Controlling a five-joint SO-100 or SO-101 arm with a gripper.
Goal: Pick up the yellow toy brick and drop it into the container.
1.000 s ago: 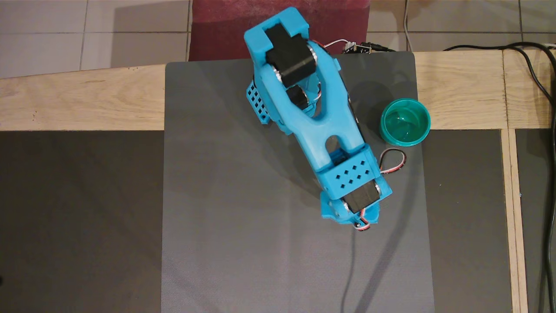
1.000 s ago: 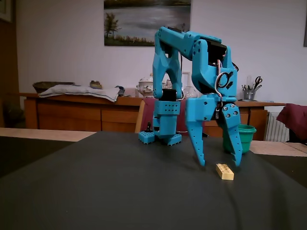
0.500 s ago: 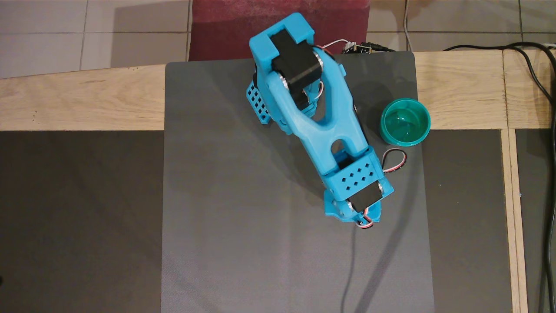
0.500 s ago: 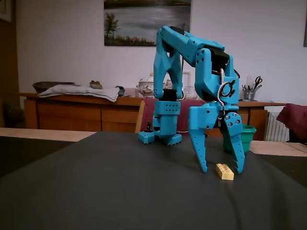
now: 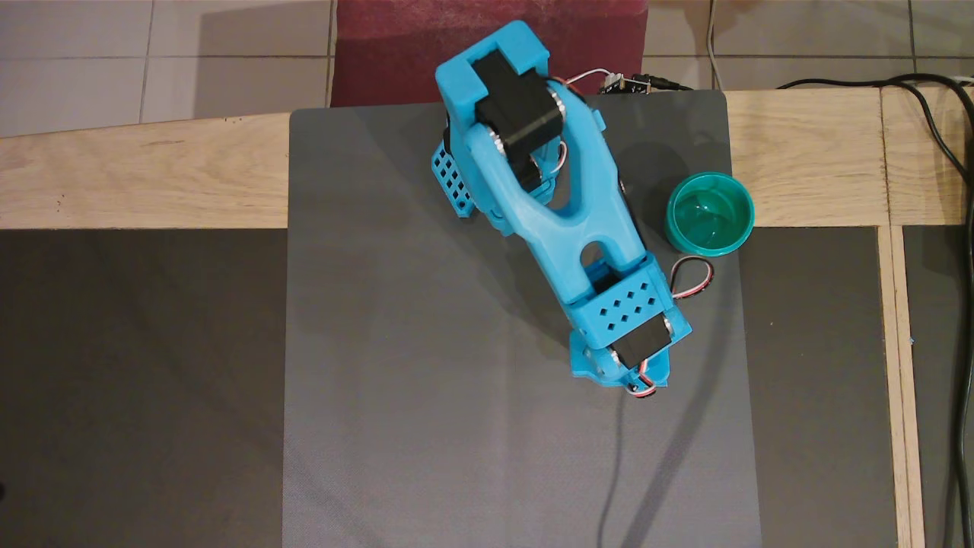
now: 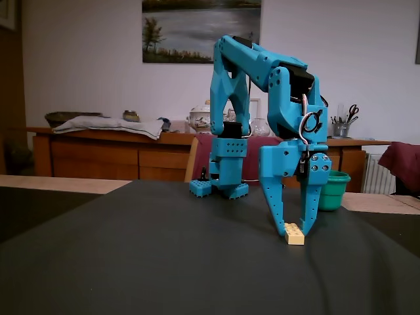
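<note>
A: Brick first. We're seeing the yellow toy brick lying on the dark mat in the fixed view, sitting right between the two fingertips of the gripper.

B: Agreed. The fingers are pointing straight down and closing in on it, one tip on each long side of the brick. We're calling it clamped on the brick, though it's resting on the mat, not lifted.

A: Overhead view? We're not finding the brick there; the arm is covering that spot. The gripper's tips are hiding under the wrist too.

B: Right, so we're taking the finger state from the fixed view only.

A: Moving outward: the container is standing upright, well apart from the fingers. In the fixed view it's showing behind and to the right of the right-hand finger.

B: In the overhead view it's sitting at the mat's right edge, partly over the wooden table.

A: We're also noting a looped servo wire sticking out beside the wrist, between the gripper and the container.
</note>
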